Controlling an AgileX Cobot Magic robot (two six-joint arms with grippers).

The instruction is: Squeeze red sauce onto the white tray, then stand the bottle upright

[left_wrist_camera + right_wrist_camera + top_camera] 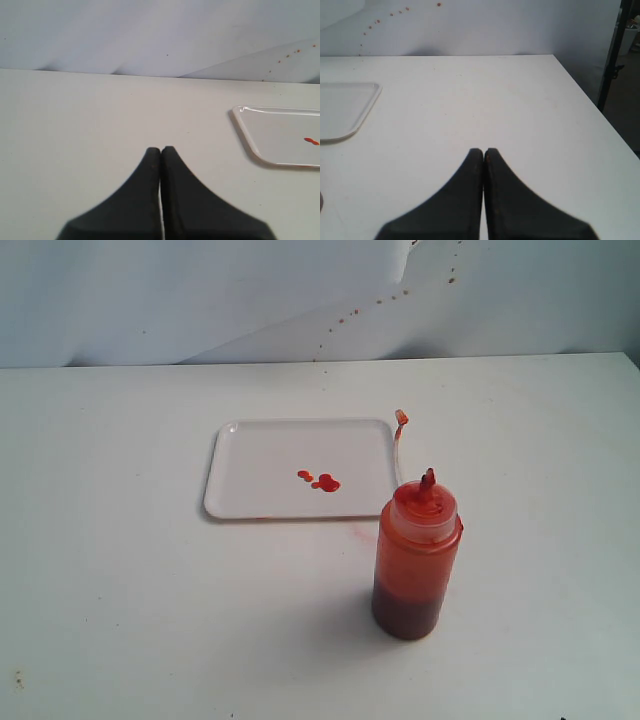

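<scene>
The bottle (417,558) stands upright on the table just off the white tray's (250,495) front right corner, its red nozzle up and its clear cap strap (400,435) curling over the tray's right rim. A few small blobs of red sauce (322,481) lie in the middle of the tray. Neither arm shows in the exterior view. My left gripper (161,149) is shut and empty over bare table, with the white tray (250,145) and red sauce (311,141) off to one side. My right gripper (483,150) is shut and empty too, the white tray (360,120) beside it.
A faint pinkish smear (362,533) stains the table by the tray's front edge. Small brown specks (350,312) dot the white backdrop. The table's right edge (585,95) drops off beside a dark stand (612,55).
</scene>
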